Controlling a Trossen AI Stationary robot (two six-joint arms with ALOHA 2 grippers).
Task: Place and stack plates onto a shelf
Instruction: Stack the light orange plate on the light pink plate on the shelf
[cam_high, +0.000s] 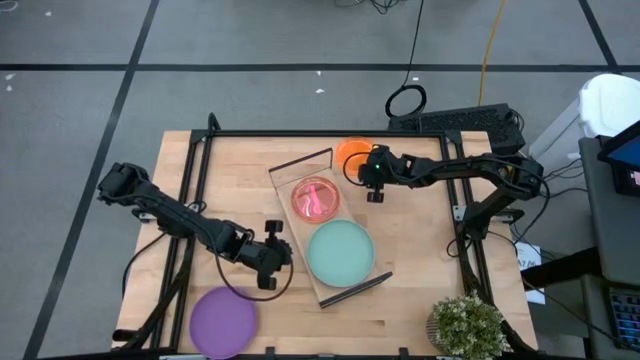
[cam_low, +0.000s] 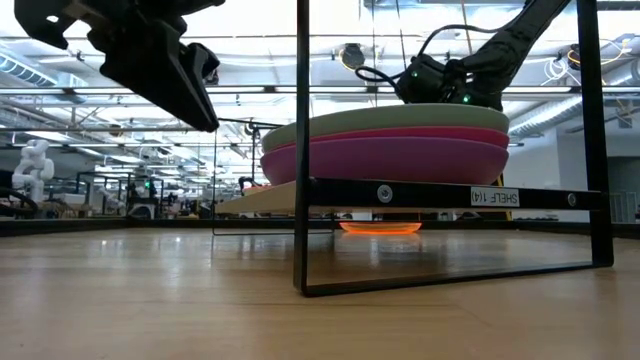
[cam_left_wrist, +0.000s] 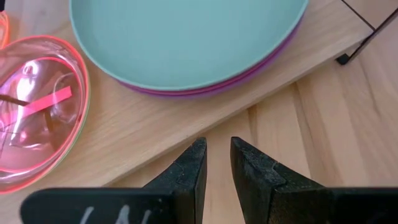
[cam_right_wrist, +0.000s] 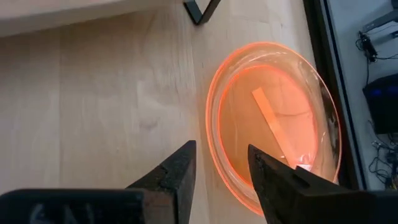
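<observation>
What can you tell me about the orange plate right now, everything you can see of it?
The orange plate is a small, round, translucent plastic dish with a raised rim and a short orange strip inside it. It lies flat and right way up on the bare tabletop, off the shelf, just beyond the shelf's far end. Nothing is stacked on it. The right gripper hangs directly over its near rim with fingers open, not gripping it; whether a fingertip touches the rim cannot be told.

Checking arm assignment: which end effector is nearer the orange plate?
Right. The right end effector hovers at the orange plate; the left end effector sits across the shelf.
</observation>
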